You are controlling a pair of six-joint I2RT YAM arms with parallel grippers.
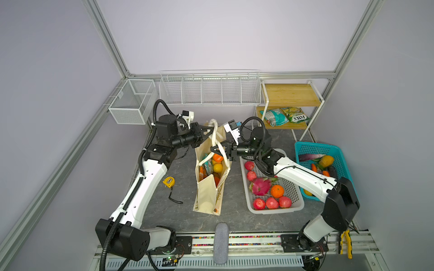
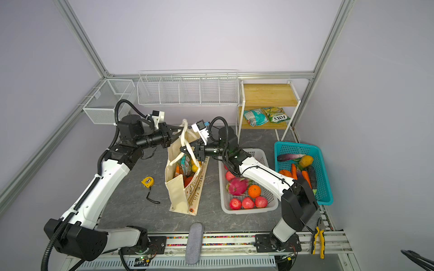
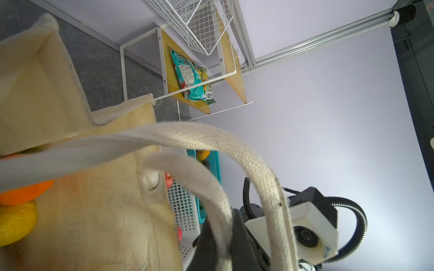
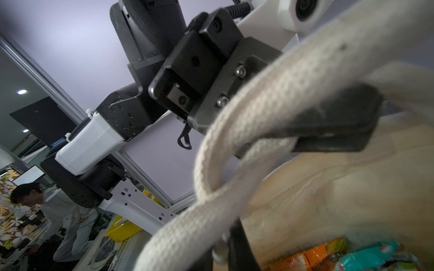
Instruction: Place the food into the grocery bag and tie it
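grocery bag (image 1: 206,192) upright mid-surface (image 1: 234,218), food (image 1: 217,167) inside; my left hand (image 1: 210,129) and right hand (image 1: 214,149) each pinched tight on a rope handle (image 3: 211,136); risk: uneven pull tips the bag, or rope slips out mid-knot

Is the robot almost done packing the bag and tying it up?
Nearly. The food already sits inside the grocery bag. Right now the left gripper and right gripper are each shut on the rope handles, which cross in a loose loop. Left to do: pull that into a tight knot.
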